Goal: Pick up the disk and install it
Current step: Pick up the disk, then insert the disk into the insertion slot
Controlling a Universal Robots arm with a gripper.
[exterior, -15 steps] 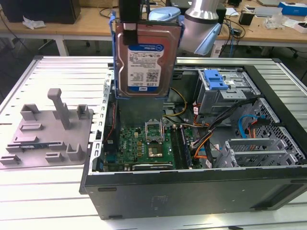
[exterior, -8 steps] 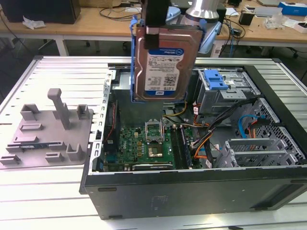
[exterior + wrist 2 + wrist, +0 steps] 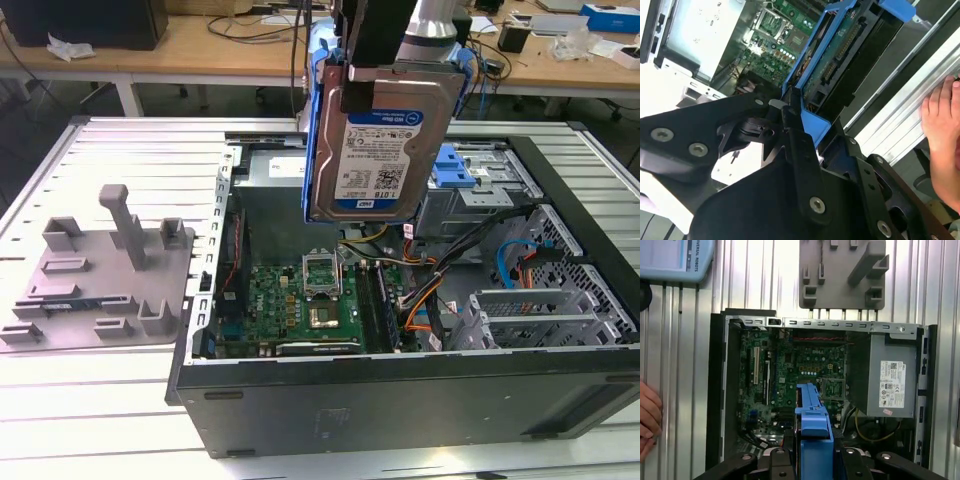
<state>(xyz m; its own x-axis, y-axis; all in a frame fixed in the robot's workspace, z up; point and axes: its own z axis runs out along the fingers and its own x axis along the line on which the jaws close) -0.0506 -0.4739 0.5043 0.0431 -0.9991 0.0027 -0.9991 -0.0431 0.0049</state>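
The pincer (image 3: pixel 398 78) is pinching the disk (image 3: pixel 385 150) at its upper end and holds it upright in the air above the open computer case (image 3: pixel 400 405). In the exterior view the label side of the disk faces the camera, and its lower edge hangs over the inside of the case, above the motherboard (image 3: pixel 300 300), without touching it. In the second wrist view the black fingers (image 3: pixel 790 120) are pressed on the blue plastic carrier (image 3: pixel 812 125) that frames the disk, and the green circuit side of the disk is seen. In the first wrist view the narrow blue edge of the carrier stands over the motherboard, and the silver power supply (image 3: pixel 890 382) sits in a corner of the case.

The case lies on its side on a ribbed metal worktop (image 3: pixel 100 150). A grey moulded holder tray (image 3: pixel 100 270) lies on the worktop just beside the case, on the exterior view's left. A person's hand (image 3: pixel 942 125) rests on the worktop near the case, in both wrist views.
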